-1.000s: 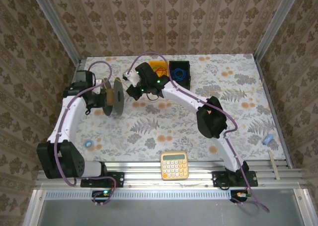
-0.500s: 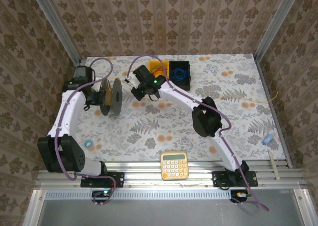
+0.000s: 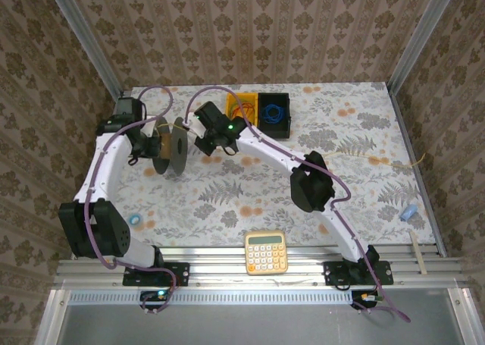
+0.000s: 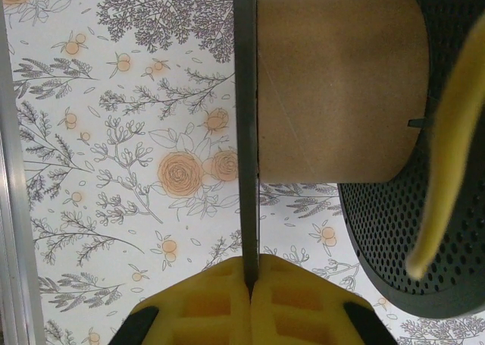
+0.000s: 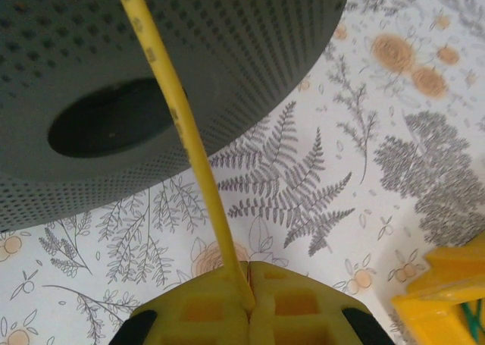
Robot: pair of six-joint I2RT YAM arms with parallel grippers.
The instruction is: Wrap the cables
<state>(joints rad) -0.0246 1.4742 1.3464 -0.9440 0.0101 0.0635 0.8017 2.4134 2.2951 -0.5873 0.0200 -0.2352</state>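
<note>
A spool (image 3: pixel 170 145) with a cardboard core (image 4: pixel 341 87) and black perforated flanges is held off the table at the far left. My left gripper (image 4: pixel 250 280) is shut on the thin edge of one flange (image 4: pixel 245 133). My right gripper (image 5: pixel 248 303) is shut on the thin yellow cable (image 5: pixel 182 117), which rises from the pads across the other flange's face (image 5: pixel 114 42). From above, the right gripper (image 3: pixel 203 142) sits just right of the spool. The cable's loose length (image 3: pixel 379 161) trails over the table toward the right edge.
A black bin (image 3: pixel 274 111) with a blue coil and a yellow bin (image 3: pixel 244 102) with a red-orange coil stand at the back. A calculator (image 3: pixel 266 252) lies at the near edge. Also on the table: a small blue ring (image 3: pixel 136 219), a blue item (image 3: pixel 408 212), a wooden stick (image 3: pixel 418 252).
Both grippers and the spool have shifted only slightly. The cable's trailing end is still at the right edge, slightly nearer the front.
</note>
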